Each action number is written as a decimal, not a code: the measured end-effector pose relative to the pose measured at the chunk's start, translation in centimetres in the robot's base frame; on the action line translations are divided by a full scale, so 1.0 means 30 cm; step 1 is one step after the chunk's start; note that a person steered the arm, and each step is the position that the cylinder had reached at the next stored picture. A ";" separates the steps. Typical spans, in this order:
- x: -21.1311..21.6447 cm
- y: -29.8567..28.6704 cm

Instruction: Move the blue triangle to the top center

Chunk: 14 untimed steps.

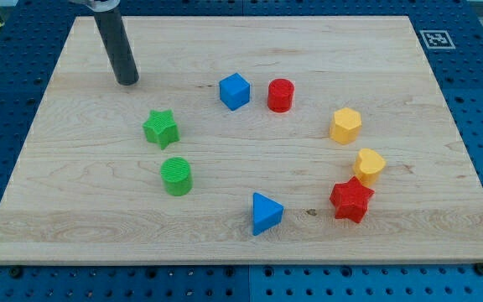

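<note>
The blue triangle (pixel 266 212) lies on the wooden board (pixel 241 243) near the view's bottom, just right of centre. My tip (pixel 127 81) rests on the board at the view's upper left, far from the blue triangle and well left of the blue cube (pixel 235 91). It touches no block. The nearest block to it is the green star (pixel 161 127), below and to its right.
A red cylinder (pixel 281 95) stands right of the blue cube. A green cylinder (pixel 176 176) is below the green star. At the right are a yellow hexagon (pixel 345 125), a yellow heart (pixel 369 164) and a red star (pixel 351 199).
</note>
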<state>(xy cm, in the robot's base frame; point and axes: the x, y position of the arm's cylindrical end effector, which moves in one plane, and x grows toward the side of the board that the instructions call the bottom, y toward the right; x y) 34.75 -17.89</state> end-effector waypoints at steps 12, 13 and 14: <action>0.674 0.133; 0.859 0.265; 0.903 0.341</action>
<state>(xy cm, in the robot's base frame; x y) 61.83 -7.67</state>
